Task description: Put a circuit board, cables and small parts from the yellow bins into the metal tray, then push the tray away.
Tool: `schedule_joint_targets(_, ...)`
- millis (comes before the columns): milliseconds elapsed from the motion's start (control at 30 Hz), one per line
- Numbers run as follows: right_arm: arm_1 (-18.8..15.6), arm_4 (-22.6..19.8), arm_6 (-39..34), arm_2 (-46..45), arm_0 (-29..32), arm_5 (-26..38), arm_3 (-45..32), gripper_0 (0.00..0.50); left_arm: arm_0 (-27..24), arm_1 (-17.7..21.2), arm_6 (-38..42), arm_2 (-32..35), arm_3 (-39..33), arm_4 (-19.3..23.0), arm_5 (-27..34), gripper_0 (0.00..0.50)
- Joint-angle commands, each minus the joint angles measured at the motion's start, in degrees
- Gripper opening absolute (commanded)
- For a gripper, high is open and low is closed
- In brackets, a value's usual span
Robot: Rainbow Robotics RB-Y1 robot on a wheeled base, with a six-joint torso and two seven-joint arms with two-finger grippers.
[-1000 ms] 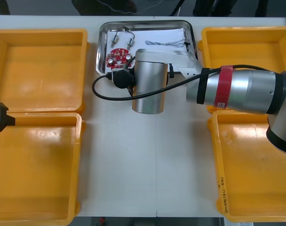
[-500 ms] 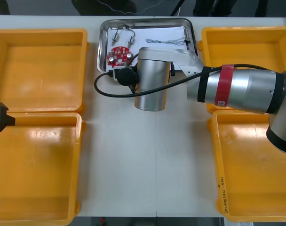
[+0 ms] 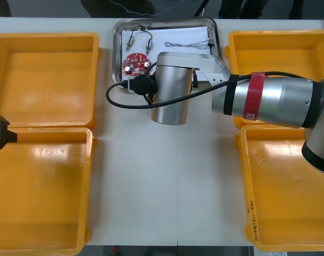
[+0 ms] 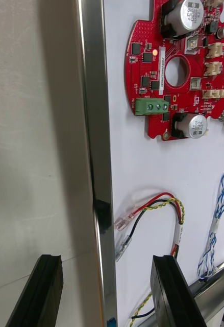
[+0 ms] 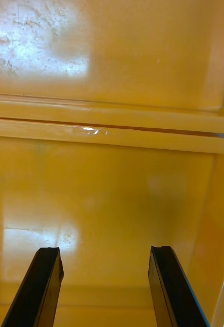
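Right gripper (image 4: 107, 265) astride the rim of the metal tray (image 3: 115, 53); left gripper (image 5: 106, 255) parked at the table's left edge.

The tray sits at the far middle of the table (image 3: 167, 181), between the two far yellow bins (image 3: 45, 74); the right arm reaches in from the right and its wrist covers the tray's near rim; the right gripper's fingers (image 4: 165, 286) are spread wide, one over the bare table, the other over the tray's white floor, the shiny rim running between them; nothing is pinched. Inside the tray lie the red circuit board (image 4: 168, 76), the red and yellow cable (image 4: 165, 202) just beyond the inner finger, and the blue and white cable (image 4: 219, 214) beside it. The left gripper hangs over a yellow bin, fingers spread, empty.
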Motion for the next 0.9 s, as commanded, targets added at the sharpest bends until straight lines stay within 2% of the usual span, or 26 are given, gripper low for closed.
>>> schedule_joint_targets(33,0.4,-1.0,1.7,-2.1,-3.2,4.3,-3.0,0.5,1.1,2.5,-4.9,1.7,-1.8,0.4,0.3,0.5)
schedule_joint_targets(333,0.4,-1.4,0.7,-5.5,-2.4,17.6,-13.8,0.5,1.1,2.5,-4.9,1.7,-1.8,0.4,0.3,0.5)
schedule_joint_targets(500,0.4,-3.3,0.1,-9.5,0.0,24.0,-20.0,0.5,1.1,2.5,-4.9,1.7,-1.8,0.4,0.3,0.5)
schedule_joint_targets(733,3.5,-3.9,-1.4,-17.4,4.8,35.0,-27.0,0.5,1.1,2.5,-4.9,1.7,-1.8,0.4,0.3,0.5)
schedule_joint_targets(900,5.7,-3.9,-7.3,-21.1,7.7,42.3,-31.5,0.5,1.1,2.5,-4.9,1.7,-1.8,0.4,0.3,0.5)
